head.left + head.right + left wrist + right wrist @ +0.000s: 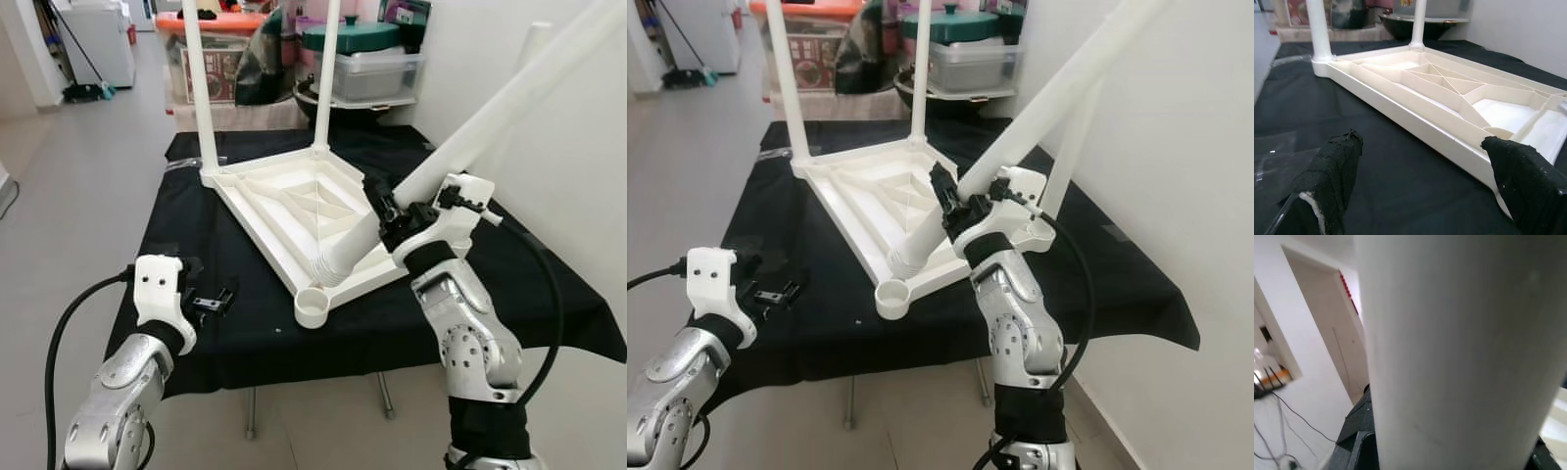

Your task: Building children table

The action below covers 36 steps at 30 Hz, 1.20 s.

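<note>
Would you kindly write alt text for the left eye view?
The right gripper holds a white leg tilted, its threaded end near the empty corner socket of an upturned white tabletop on a black-covered table. Two legs stand fitted at the far corners; the left gripper hovers open nearby.

Left end effector (217,299) spread low, right end effector (385,217) clamped, raised
</note>
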### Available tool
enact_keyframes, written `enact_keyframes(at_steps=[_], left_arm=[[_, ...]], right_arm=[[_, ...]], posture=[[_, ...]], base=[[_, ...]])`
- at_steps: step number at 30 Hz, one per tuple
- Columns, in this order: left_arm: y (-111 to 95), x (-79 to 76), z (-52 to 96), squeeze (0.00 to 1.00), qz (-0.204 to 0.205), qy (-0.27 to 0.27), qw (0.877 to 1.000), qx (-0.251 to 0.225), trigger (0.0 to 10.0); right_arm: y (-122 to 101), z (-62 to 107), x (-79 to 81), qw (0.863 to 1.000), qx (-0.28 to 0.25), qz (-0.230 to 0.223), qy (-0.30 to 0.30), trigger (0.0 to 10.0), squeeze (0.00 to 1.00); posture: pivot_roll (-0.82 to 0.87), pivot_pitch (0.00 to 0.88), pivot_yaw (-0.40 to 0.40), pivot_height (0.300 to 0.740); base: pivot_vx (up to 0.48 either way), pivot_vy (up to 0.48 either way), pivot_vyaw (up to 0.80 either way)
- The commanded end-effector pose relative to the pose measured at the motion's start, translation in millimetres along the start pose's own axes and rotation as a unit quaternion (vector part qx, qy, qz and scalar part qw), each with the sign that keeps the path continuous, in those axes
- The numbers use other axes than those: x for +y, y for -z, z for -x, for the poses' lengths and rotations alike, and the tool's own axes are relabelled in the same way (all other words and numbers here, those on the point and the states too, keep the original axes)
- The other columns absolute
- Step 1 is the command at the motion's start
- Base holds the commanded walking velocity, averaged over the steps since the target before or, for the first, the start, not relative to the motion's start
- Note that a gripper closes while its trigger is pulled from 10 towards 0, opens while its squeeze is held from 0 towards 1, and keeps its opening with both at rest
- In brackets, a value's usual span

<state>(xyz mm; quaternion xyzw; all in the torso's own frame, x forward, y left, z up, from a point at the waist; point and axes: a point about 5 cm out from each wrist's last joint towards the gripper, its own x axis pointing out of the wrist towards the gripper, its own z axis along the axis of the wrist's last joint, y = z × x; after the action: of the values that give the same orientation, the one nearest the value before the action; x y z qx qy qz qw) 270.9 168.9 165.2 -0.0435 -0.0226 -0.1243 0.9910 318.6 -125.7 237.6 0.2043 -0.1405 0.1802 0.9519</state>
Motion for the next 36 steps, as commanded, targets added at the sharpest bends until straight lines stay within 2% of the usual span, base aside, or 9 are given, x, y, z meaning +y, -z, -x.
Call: enact_keyframes(at_steps=[1,18,21,25,26,28,31,34,36], left_arm=[[4.5,1.5,1.7,0.0,-0.001,-0.007,1.0,0.008,10.0],[10.4,-7.5,2.3,0.0,-0.01,-0.004,1.0,0.011,10.0],[15.7,-6.9,3.1,0.0,-0.016,-0.005,1.0,0.022,10.0],[19.9,-4.6,5.5,0.0,-0.02,-0.009,0.999,0.031,10.0],[21.5,-1.7,8.3,0.0,-0.021,-0.014,0.999,0.034,10.0],[21.5,-1.7,8.3,0.0,-0.021,-0.014,0.999,0.034,10.0],[22.0,-1.7,9.0,0.0,-0.017,-0.022,0.999,0.03,10.0],[22.0,-1.7,9.0,0.0,-0.017,-0.022,0.999,0.03,10.0],[23.1,-6.1,9.1,0.0,-0.01,-0.024,0.999,0.025,10.0]], right_arm=[[-2.0,-4.6,6.6,1.0,-0.001,0.001,-0.014,10.0,0.0],[0.6,-2.0,11.7,0.994,0.036,0.029,-0.096,10.0,0.0],[-4.2,6.8,19.1,0.964,0.082,0.076,-0.243,10.0,0.0],[-7.4,13.0,21.0,0.937,0.11,0.096,-0.319,10.0,0.0],[-7.4,19.2,18.0,0.892,0.161,0.123,-0.403,10.0,0.0],[-7.4,19.2,18.0,0.892,0.161,0.123,-0.403,10.0,0.0],[-8.9,15.1,13.2,0.852,0.2,0.145,-0.462,10.0,0.0],[-8.9,15.1,13.2,0.852,0.2,0.145,-0.462,10.0,0.0],[-1.0,1.3,20.2,0.817,0.219,0.172,-0.504,10.0,0.0]], posture=[[0.09,0.0,-0.049,0.74],[0.08,0.0,-0.044,0.74],[0.08,0.0,-0.042,0.74],[0.08,0.0,-0.048,0.74],[0.09,0.0,-0.068,0.74],[0.09,0.0,-0.068,0.74],[0.1,0.0,-0.094,0.74],[0.1,0.0,-0.094,0.74],[0.11,0.0,-0.103,0.74]], base=[[0.304,0.0,0.0],[0.052,0.0,0.13],[0.0,0.0,0.0],[0.0,0.0,0.0],[0.0,0.0,0.0],[0.0,0.0,0.0],[0.0,0.0,0.0],[0.0,0.0,0.0],[0.0,0.0,0.0]])
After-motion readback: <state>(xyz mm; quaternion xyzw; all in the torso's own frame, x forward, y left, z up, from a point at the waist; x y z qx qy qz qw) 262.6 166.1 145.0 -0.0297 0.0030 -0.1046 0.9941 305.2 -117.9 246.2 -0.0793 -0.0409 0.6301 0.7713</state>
